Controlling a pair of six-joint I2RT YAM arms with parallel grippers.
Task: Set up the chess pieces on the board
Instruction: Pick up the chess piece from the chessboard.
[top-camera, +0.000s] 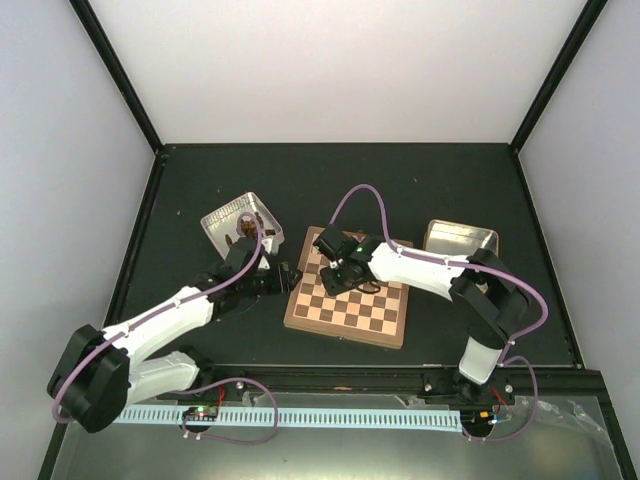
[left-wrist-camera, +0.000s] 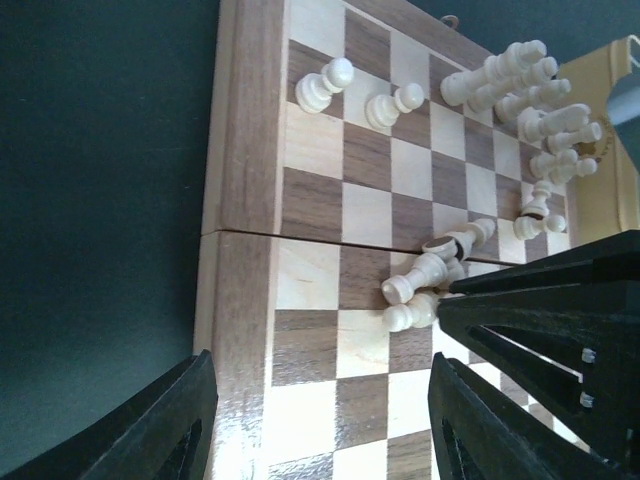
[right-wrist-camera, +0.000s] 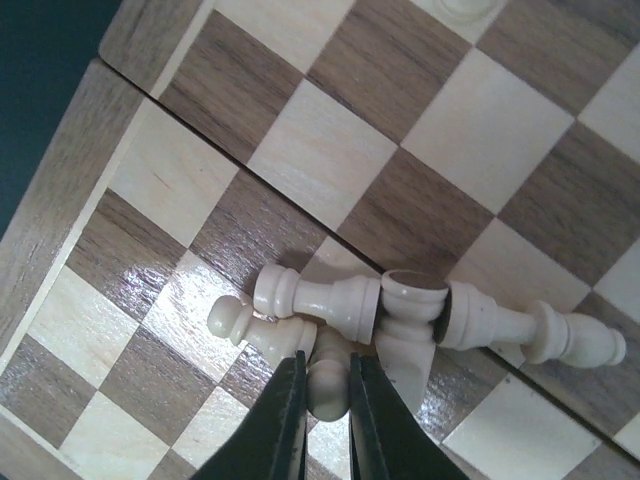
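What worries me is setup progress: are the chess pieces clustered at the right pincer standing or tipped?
Tipped: the chess pieces at the right pincer lie on their sides on the board.

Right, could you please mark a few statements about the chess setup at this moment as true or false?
1. The right gripper is closed on a pale chess piece. True.
2. The left gripper holds a piece. False: its jaws stand open with nothing between them.
3. Several pale pieces lie on their sides on the board. True.
4. The board is folded shut. False: it lies open, with the checkered squares facing up.
5. Both metal tins sit left of the board. False: the left tin is beyond its far left corner and the right tin is beyond its far right corner.
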